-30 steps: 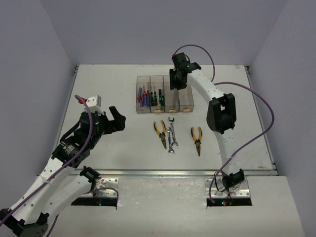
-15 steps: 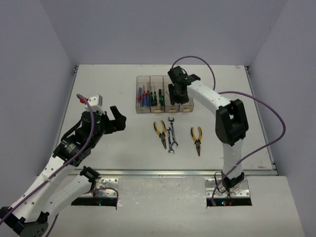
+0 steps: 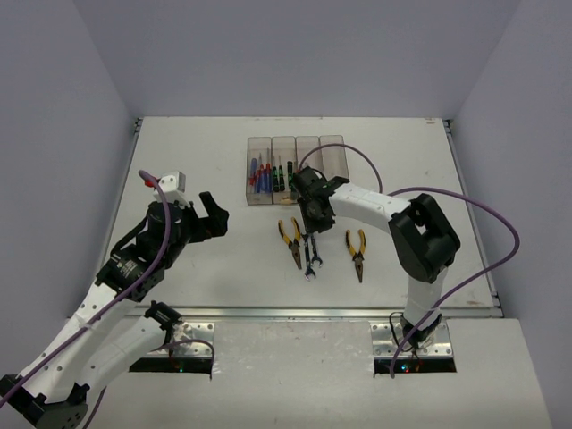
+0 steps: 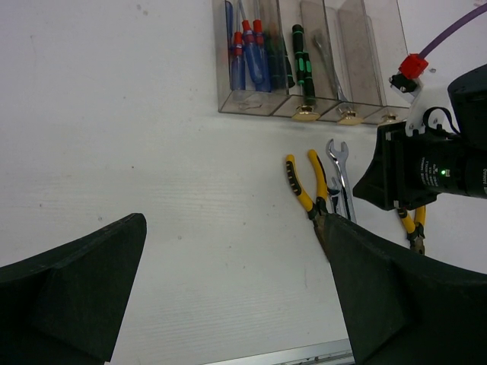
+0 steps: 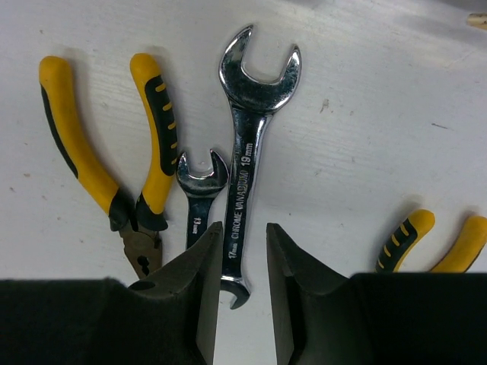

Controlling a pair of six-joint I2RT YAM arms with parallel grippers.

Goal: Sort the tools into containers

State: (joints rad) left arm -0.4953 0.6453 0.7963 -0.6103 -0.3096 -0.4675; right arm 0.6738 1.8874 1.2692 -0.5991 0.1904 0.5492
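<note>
Now R gripper (image 5: 243, 232) part-open astride big wrench (image 5: 246, 152) shaft; L gripper (image 4: 236, 228) wide open.

Small wrench (image 5: 199, 186): shank lost behind the right gripper (image 5: 241, 236) at 6 o'clock of the right wrist view. Right-hand pliers (image 5: 411, 236): handles only, cut off at 4 o'clock. Same pliers in the left wrist view: partly behind the right arm (image 4: 426, 171). Third bin (image 4: 335, 46) contents: smoky, possibly one wrench.

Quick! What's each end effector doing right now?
Left end effector: open, holding nothing.
Right end effector: open, straddling the long wrench, not gripping it.
</note>
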